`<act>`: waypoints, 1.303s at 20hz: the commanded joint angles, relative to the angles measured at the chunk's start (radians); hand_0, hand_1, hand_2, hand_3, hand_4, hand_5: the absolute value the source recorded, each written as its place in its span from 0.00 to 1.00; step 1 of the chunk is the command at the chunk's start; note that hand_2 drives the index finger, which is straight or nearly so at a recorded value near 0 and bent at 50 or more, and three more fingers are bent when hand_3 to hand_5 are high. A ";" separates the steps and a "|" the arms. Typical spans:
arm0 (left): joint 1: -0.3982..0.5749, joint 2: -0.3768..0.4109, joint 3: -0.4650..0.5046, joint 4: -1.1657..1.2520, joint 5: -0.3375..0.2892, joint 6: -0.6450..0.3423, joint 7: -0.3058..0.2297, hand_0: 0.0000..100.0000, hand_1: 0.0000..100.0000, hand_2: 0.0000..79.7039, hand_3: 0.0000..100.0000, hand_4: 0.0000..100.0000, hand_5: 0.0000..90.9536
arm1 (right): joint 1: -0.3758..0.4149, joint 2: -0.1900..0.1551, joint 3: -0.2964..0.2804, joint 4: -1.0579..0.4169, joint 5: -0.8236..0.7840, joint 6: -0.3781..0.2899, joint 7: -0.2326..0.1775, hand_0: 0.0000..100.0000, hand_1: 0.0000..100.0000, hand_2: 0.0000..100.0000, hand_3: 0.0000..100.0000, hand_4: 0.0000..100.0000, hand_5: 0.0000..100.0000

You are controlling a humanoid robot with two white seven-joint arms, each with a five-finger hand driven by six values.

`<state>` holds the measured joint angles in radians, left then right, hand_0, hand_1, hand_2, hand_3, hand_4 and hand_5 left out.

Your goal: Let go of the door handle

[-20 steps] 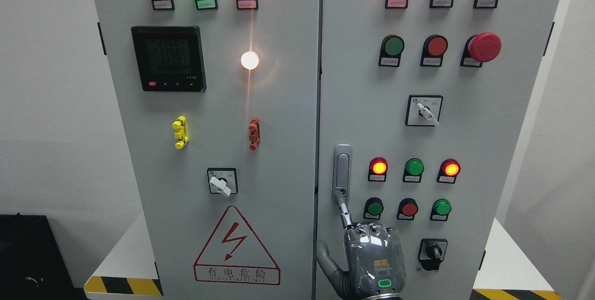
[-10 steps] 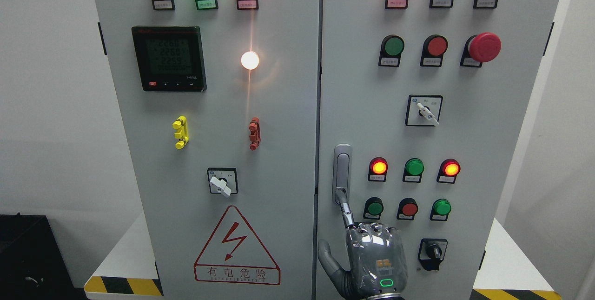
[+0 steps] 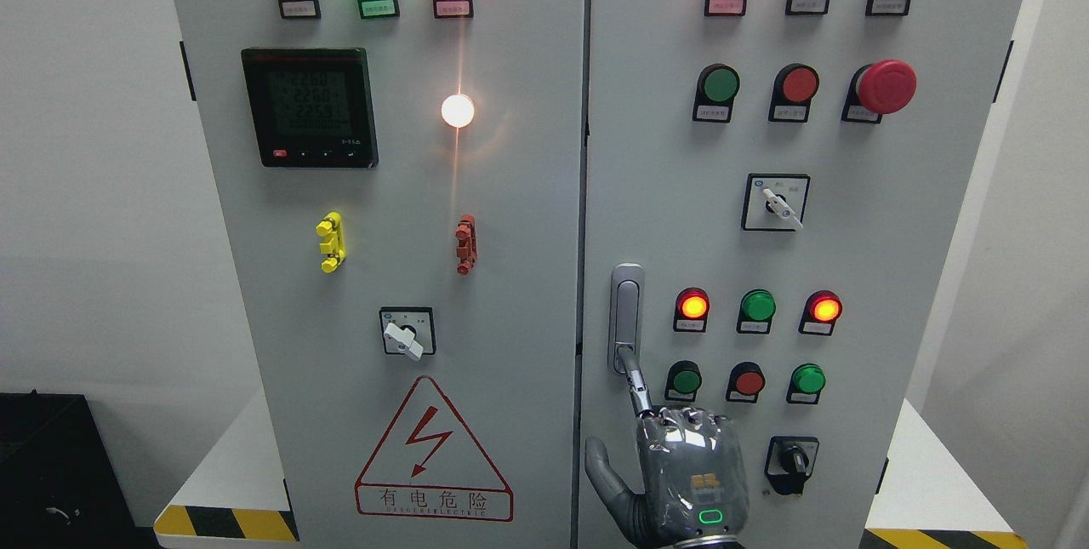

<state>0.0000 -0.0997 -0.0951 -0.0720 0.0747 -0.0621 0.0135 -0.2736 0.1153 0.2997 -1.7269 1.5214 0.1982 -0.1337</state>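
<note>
Right hand (image 3: 691, 481) cut off at wrist by btm edge. Index straight, tip touching low end of door handle (image 3: 627, 317) on right cabinet door (image 3: 893, 277); other fingers curled, gripping nothing. Grey cabinet, white walls. Warning sign (image 3: 434, 451) reads 有电危险; button labels too small to read.

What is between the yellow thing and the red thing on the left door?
Nothing: in the head view, only bare grey door lies between the yellow clip and the red clip.
</note>
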 commanded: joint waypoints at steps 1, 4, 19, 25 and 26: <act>0.017 0.000 0.000 0.000 -0.001 -0.001 0.000 0.12 0.56 0.00 0.00 0.00 0.00 | 0.002 -0.002 -0.004 0.007 0.000 0.000 0.011 0.48 0.26 0.00 1.00 1.00 1.00; 0.017 0.000 0.000 0.000 -0.001 -0.001 0.000 0.12 0.56 0.00 0.00 0.00 0.00 | 0.004 -0.002 -0.004 0.013 0.000 0.000 0.011 0.48 0.26 0.01 1.00 1.00 1.00; 0.017 0.000 0.000 0.000 -0.001 -0.001 0.000 0.12 0.56 0.00 0.00 0.00 0.00 | 0.005 -0.002 -0.004 0.026 0.000 0.000 0.011 0.48 0.26 0.02 1.00 1.00 1.00; 0.017 0.000 0.000 0.000 -0.001 -0.001 0.000 0.12 0.56 0.00 0.00 0.00 0.00 | 0.008 -0.002 -0.002 0.029 0.000 0.000 0.011 0.48 0.26 0.03 1.00 1.00 1.00; 0.017 0.000 0.000 0.000 0.000 -0.001 0.000 0.12 0.56 0.00 0.00 0.00 0.00 | 0.010 -0.002 -0.002 0.029 0.000 0.000 0.011 0.48 0.26 0.03 1.00 1.00 1.00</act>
<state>0.0000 -0.0997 -0.0951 -0.0720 0.0739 -0.0621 0.0135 -0.2681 0.1136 0.2967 -1.7290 1.5217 0.1982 -0.1228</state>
